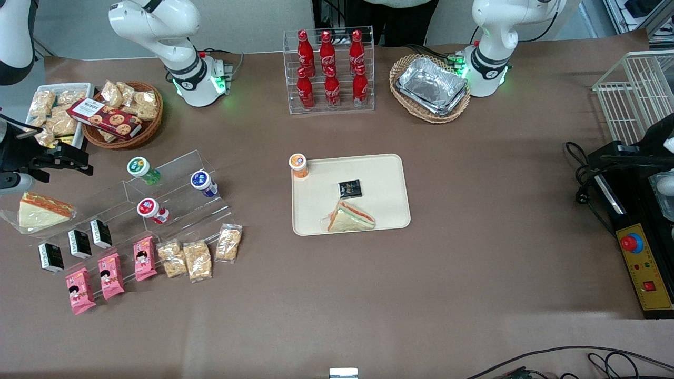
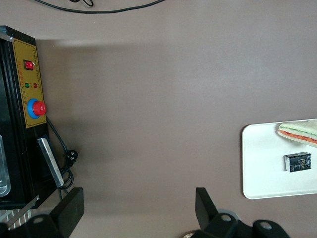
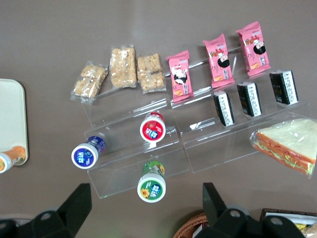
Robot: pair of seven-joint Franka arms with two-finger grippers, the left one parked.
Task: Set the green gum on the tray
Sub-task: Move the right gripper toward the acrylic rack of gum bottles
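The green gum [image 1: 140, 168] stands on the top step of a clear acrylic stand [image 1: 174, 195], white lid with a green label up. In the right wrist view the green gum [image 3: 151, 186] shows between my two fingers, well below them. My right gripper [image 1: 79, 161] hangs open and empty above the table near the working arm's end, beside the stand; it also shows in the right wrist view [image 3: 143, 208]. The beige tray [image 1: 387, 173] lies at mid-table, with an orange-lidded bottle [image 1: 298, 164], a black packet [image 1: 349, 188] and a sandwich [image 1: 350, 218] on it. Its edge shows in the right wrist view [image 3: 12, 114].
A blue-lidded bottle [image 1: 202, 182] and a red-lidded bottle [image 1: 151, 209] share the stand, with black packets, pink packs and cereal bars on its lower steps. A wrapped sandwich [image 1: 43, 209], a wicker snack basket [image 1: 122, 113], a cola rack [image 1: 329, 71] and a foil-tray basket [image 1: 430, 87] stand around.
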